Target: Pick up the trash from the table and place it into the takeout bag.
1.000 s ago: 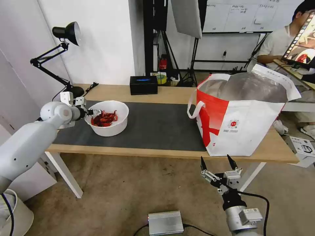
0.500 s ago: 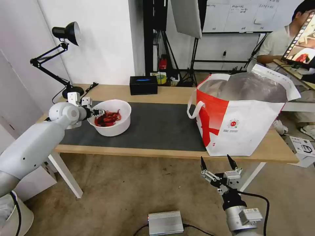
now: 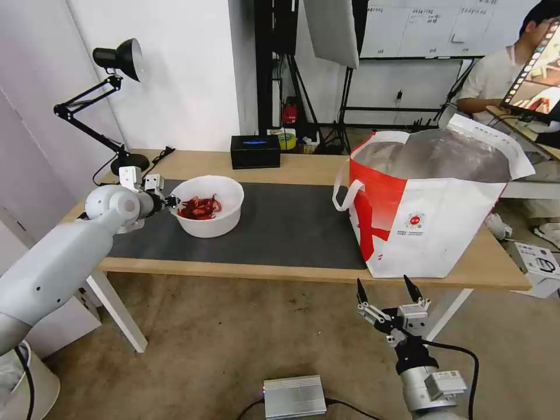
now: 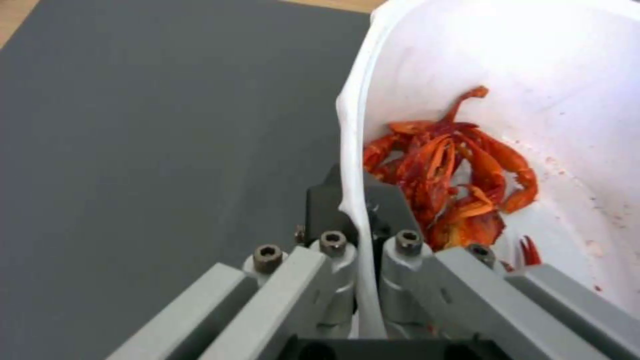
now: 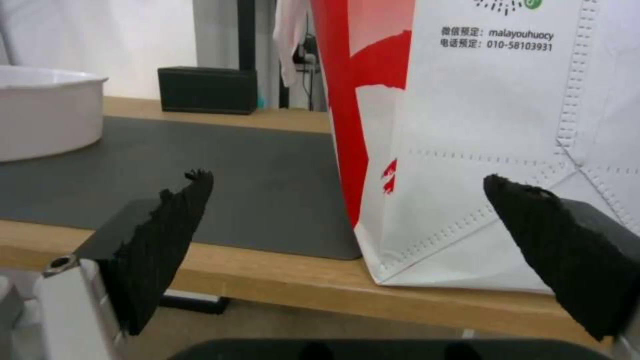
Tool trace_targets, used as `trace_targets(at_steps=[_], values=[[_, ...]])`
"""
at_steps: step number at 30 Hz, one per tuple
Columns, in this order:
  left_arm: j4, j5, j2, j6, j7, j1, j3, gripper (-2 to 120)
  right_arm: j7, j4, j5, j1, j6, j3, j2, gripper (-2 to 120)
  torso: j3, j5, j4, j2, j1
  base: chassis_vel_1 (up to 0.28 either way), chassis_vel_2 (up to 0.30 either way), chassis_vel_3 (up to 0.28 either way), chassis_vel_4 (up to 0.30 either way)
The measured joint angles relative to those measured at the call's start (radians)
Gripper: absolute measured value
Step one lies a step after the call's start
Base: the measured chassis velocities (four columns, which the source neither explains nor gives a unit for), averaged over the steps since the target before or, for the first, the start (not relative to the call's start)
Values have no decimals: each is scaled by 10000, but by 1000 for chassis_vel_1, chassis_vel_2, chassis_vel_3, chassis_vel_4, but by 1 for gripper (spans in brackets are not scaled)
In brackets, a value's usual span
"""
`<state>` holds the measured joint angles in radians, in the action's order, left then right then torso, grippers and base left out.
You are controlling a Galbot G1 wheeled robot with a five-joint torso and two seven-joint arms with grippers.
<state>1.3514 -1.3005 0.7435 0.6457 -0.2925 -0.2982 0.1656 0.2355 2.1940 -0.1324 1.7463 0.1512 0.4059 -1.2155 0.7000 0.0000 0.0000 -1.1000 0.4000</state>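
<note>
Pinching thin bowl [image 3: 208,205] rim, left gripper [image 4: 357,220] clamped; wall flexes, shells loose; right gripper [image 3: 388,291] unclenched in front of takeout bag [image 3: 431,227]

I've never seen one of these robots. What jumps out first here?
The left hand pinches the rim of a white bowl of red shells at the table's left end. A big red-and-white bag stands open at the right end, the right hand open in front of the table edge.

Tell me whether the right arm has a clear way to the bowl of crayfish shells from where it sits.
Probably, over the empty mat. The right gripper hangs open short of the table edge, in front of the takeout bag. The bowl sits far across the mat, its rim pinched by the left gripper.
</note>
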Motion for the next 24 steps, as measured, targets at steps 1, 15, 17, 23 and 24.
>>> trace_targets(at_steps=[1,15,17,23,24], values=[[0,0,0,0,0,0,0,0,0,0,0,0,0,0,0,100,0,0,0,0,0,0,0,0,0],[2264,-1237,-900,4,59,-1319,-1220,0,0,0,0,1,0,0,1,100,0,-1,1,0,0,0,0,0,0],[2463,-1373,-993,12,77,-1525,-1430,0,0,0,0,1,0,0,0,100,0,-1,1,0,0,0,0,0,0],[3636,-1656,-1724,-15,568,-2563,-2276,0,0,0,0,0,0,0,1,100,0,-1,2,0,0,0,0,0,0],[3636,-1656,-1724,-15,568,-2563,-2276,0,0,0,0,0,0,0,1,100,0,-1,2,0,0,0,0,0,0]])
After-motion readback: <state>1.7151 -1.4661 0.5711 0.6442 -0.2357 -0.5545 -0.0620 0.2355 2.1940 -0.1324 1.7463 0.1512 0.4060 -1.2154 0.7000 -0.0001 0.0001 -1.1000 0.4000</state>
